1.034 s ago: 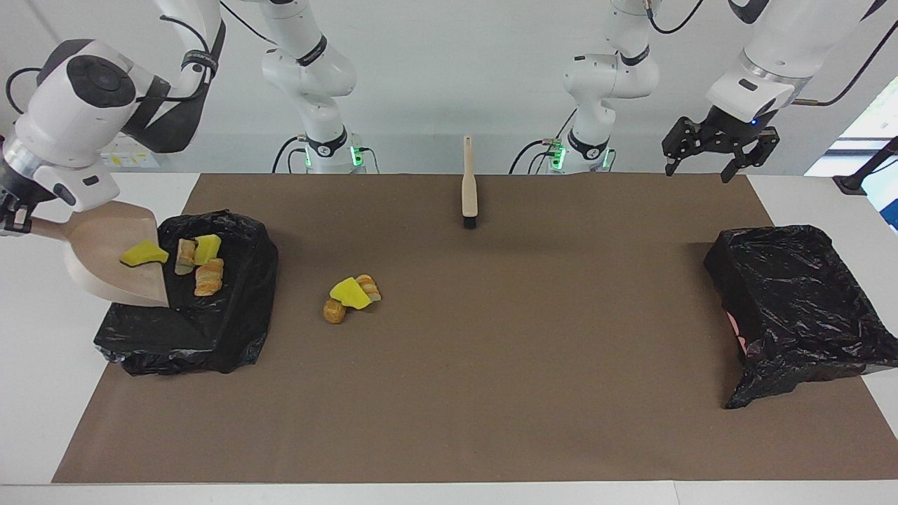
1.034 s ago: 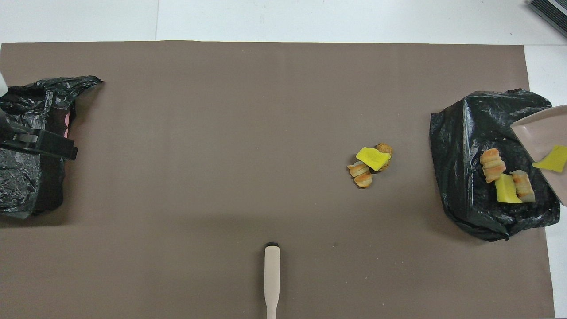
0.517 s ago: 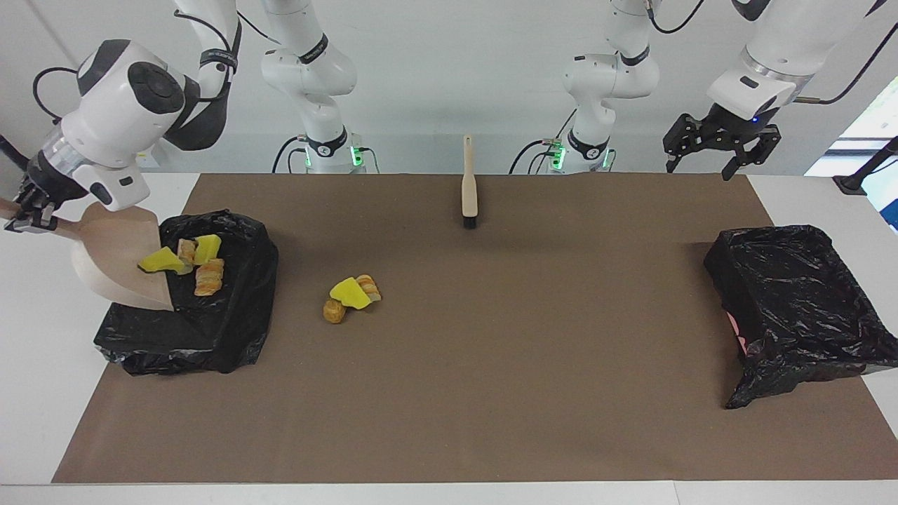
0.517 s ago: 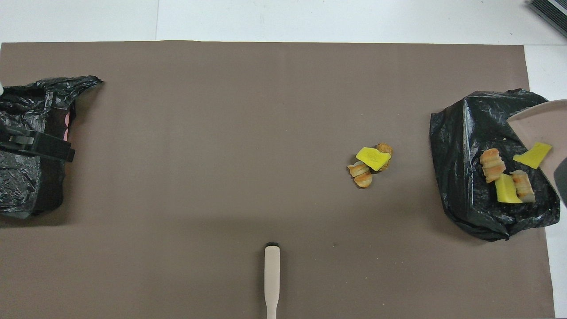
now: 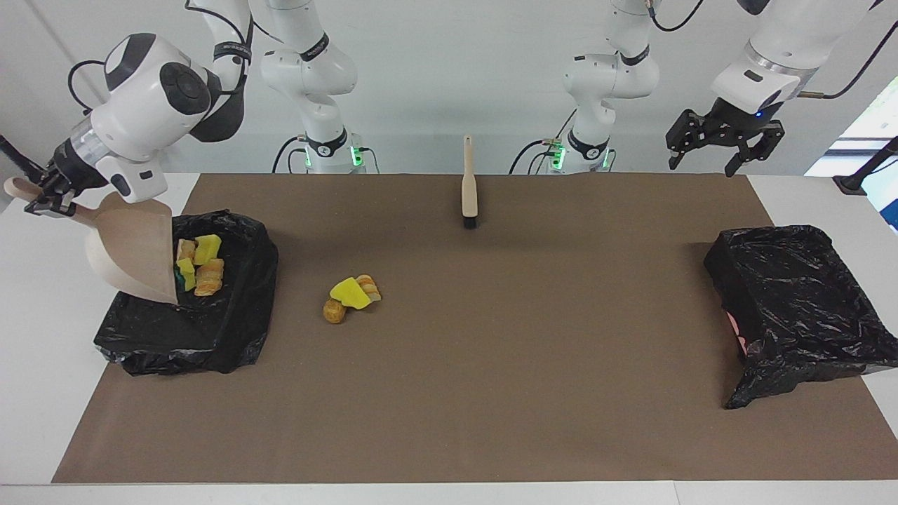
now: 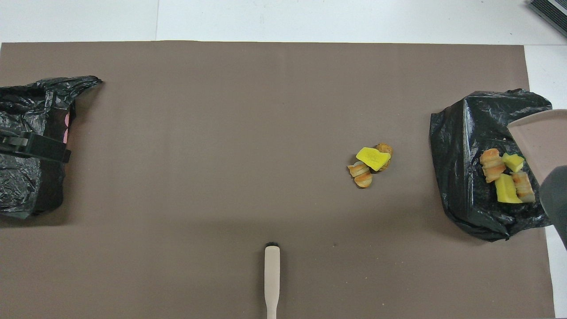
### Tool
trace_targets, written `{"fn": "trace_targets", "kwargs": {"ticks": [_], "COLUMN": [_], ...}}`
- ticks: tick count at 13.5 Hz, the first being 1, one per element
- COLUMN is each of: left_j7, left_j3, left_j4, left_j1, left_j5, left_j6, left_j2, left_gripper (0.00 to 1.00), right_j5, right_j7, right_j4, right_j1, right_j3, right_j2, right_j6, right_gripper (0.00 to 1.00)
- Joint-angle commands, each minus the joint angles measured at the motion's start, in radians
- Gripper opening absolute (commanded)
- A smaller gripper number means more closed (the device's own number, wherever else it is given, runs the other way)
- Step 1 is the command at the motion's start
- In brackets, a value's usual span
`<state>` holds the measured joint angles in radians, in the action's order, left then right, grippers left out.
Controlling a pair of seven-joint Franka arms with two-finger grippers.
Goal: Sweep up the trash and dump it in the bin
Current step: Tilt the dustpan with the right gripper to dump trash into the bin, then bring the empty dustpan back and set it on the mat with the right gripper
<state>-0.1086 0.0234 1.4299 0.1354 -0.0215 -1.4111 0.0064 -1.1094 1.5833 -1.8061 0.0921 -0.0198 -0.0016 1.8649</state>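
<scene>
Item: work surface. We record a white table [image 5: 42, 393] covered by a brown paper mat [image 5: 491, 365], with a white wall [image 5: 435, 63] at the robots' end.

Item: bins. We count two, each lined with black plastic: one at the right arm's end [image 5: 210, 322], one at the left arm's end [image 5: 800, 301].

Item: brush [image 5: 468, 184]. Beige handle, black bristles, lying on the mat nearer to the robots than the loose pile.

Item: trash. We find four pieces in the right-end bin [image 6: 505, 177]: yellow sponge and tan bread-like lumps. A further pile of three [image 5: 351, 294] lies on the mat, near that bin.

Item: right gripper [image 5: 48, 195]. Its fingers are clamped on the handle of the beige dustpan [image 5: 137, 245], which is tipped steeply over the bin.

Item: left gripper [image 5: 722, 137]. It waits in the air over the left arm's end of the table, fingers apart, holding nothing.

Changes noted: a second ago a yellow sponge piece lay in the pan; we now see it in the bin with the others, the pan being tilted steeper.
</scene>
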Motion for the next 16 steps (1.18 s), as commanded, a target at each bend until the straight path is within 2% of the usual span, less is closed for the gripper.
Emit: {"fn": "trace_targets", "kwargs": {"ticks": [1,3,5,7,11,15,16], "left_j7": [-0.017,-0.017,-0.017,-0.017,-0.014,-0.007,-0.005], "left_j3": [-0.003,-0.005,-0.005,-0.005,-0.005,-0.010,-0.010], "left_j4": [-0.019,-0.019,-0.019,-0.017,-0.017,-0.017,-0.017], "left_j1": [-0.016,-0.016,-0.014,-0.014,-0.016,-0.016,-0.016], "left_j5": [-0.012,-0.014,-0.012,-0.012,-0.012,-0.012,-0.012], "left_j6": [0.027,0.027,0.029,0.029,0.029,0.026,0.024], "left_j2": [-0.002,-0.002,-0.002,-0.003,-0.006,-0.011,-0.011], "left_gripper": [1.00,1.00,1.00,1.00,1.00,1.00,1.00], "right_j5": [0.045,0.084,0.152,0.219,0.406,0.577,0.612], "right_j7": [-0.054,-0.066,-0.156,-0.286,-0.544,-0.894,-0.987], "right_j4": [0.001,0.034,0.063,0.076,0.074,0.082,0.088], "right_j1": [-0.008,-0.008,-0.008,-0.008,-0.011,-0.106,-0.129], "right_j3": [0.069,0.092,0.115,0.144,0.152,0.152,0.152], "right_j2": [-0.052,-0.048,-0.048,-0.044,-0.044,-0.038,-0.016], "right_j6": [-0.131,-0.184,-0.254,-0.308,-0.314,-0.343,-0.342], "right_gripper": [0.00,0.00,0.00,0.00,0.00,0.00,0.00]}}
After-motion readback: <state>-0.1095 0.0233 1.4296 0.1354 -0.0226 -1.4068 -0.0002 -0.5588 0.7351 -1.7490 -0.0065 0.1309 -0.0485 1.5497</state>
